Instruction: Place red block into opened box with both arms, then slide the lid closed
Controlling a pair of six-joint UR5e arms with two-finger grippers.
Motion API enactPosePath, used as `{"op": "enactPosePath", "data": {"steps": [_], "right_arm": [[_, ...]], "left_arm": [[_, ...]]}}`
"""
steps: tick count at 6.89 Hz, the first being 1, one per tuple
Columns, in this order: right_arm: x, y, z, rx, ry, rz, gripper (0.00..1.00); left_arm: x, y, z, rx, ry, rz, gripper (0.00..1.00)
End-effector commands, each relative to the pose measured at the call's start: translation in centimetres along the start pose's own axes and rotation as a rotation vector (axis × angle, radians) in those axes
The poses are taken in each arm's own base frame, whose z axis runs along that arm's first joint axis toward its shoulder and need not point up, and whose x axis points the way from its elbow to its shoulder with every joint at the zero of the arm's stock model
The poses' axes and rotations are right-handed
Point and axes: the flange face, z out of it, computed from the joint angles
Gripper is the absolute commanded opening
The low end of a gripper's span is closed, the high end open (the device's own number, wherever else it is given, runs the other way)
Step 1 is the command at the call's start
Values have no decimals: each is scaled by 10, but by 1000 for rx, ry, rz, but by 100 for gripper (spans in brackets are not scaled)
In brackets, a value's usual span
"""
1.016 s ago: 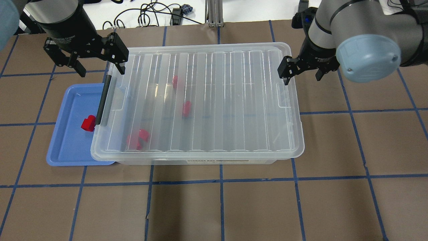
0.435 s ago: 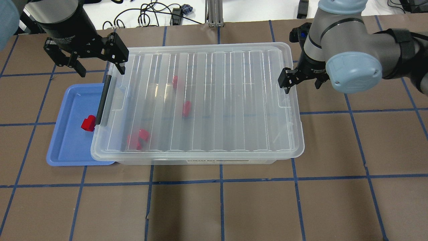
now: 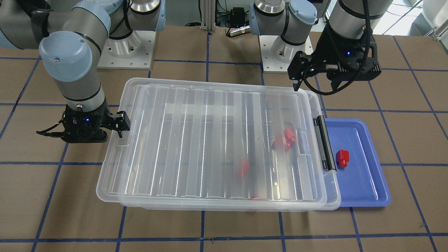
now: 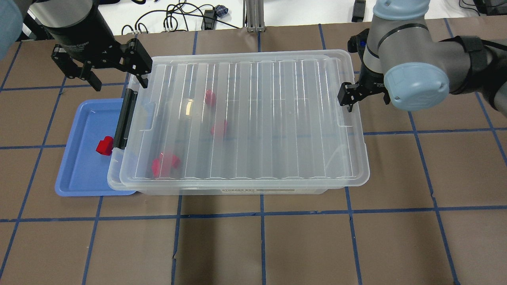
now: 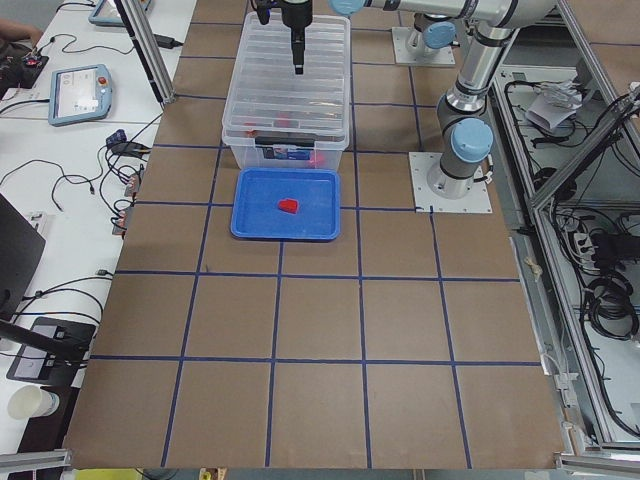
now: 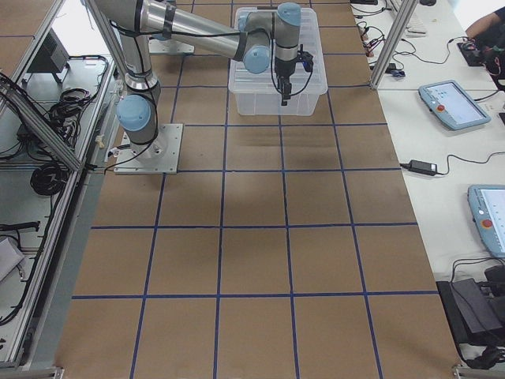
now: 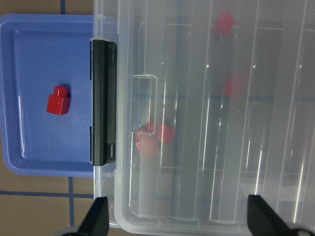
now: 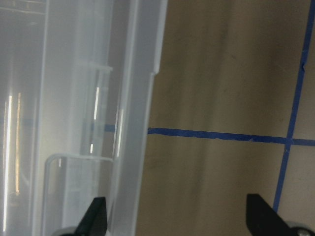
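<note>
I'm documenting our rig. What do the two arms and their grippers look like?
The left arm and right arm are silver-grey tubes with rounded light-blue joint caps. The left gripper and right gripper are black, two-fingered, each with a small blue light. White lettering marks the left gripper's round body; a black cable runs down that arm. A black strap wraps the right arm.

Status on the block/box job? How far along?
Done: red blocks lie in the box under the lid. In hand: lid sits offset toward the right gripper, open at the tray end; left gripper open, empty. Left: red block in blue tray; seating the lid.
</note>
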Motion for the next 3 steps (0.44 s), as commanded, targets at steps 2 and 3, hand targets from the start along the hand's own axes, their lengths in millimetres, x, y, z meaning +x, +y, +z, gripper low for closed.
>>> {"op": "enactPosePath", "data": {"steps": [2, 3], "right_arm": [[16, -1, -1, -10, 112, 8, 100], [25, -2, 0, -12, 113, 21, 100]], "left_arm": [[0, 0, 0, -1, -1, -1, 100], [0, 0, 0, -1, -1, 1, 100]]}}
